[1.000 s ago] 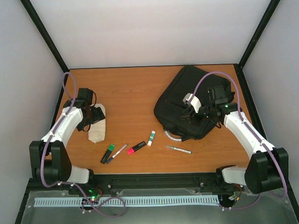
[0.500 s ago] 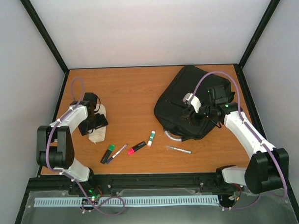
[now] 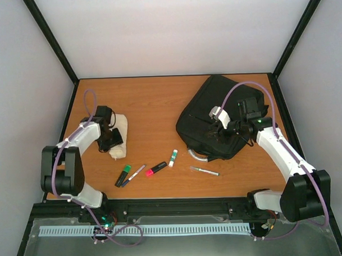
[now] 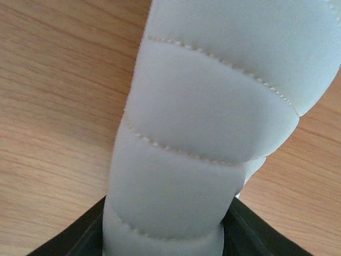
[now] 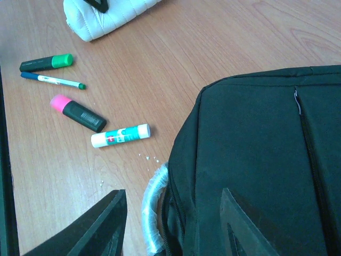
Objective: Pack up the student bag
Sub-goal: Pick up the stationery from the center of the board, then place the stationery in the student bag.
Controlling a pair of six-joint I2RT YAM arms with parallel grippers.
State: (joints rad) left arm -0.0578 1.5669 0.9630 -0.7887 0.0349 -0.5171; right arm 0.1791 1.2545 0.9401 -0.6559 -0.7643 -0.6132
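Backpack [image 3: 207,112]: lies flat in the far right corner of the table [image 3: 153,98]. Its grey loop handle [image 5: 152,208] points toward the near edge. All zips that we can see look closed, and no opening shows in any view.

Right gripper [image 5: 171,226]: over the bag's near left corner. Its jaws are partly apart and straddle the bag's edge and the loop. We cannot tell whether they pinch the fabric or only hang above it.

Loose items lie between the bag and the left edge, toward the near edge:
- silver pen [image 3: 204,171], just beside the loop
- glue stick [image 3: 172,157]
- pink highlighter [image 3: 156,168]
- blue pen [image 3: 134,175], touching or almost touching the green highlighter [image 3: 123,174]

None is in the bag.

White quilted pencil case [image 4: 202,133]: near the left edge, well apart from the bag. The left gripper [image 3: 111,142] is on it. In the wrist view the case fills the gap between the fingers, and the padding bulges against both. We judge the jaws closed on it. Whether it is off the wood, we cannot say.

Step in hand, as we judge it: picking up the pencil case, with packing barely begun.

Next move calls for:
- lifting the case clear of the wood
- carrying it across the table toward the far right corner, above the pens
- an open compartment in the bag, probably the right arm's job

Soft padding may slip or sag in the grip, so watch it during the lift.
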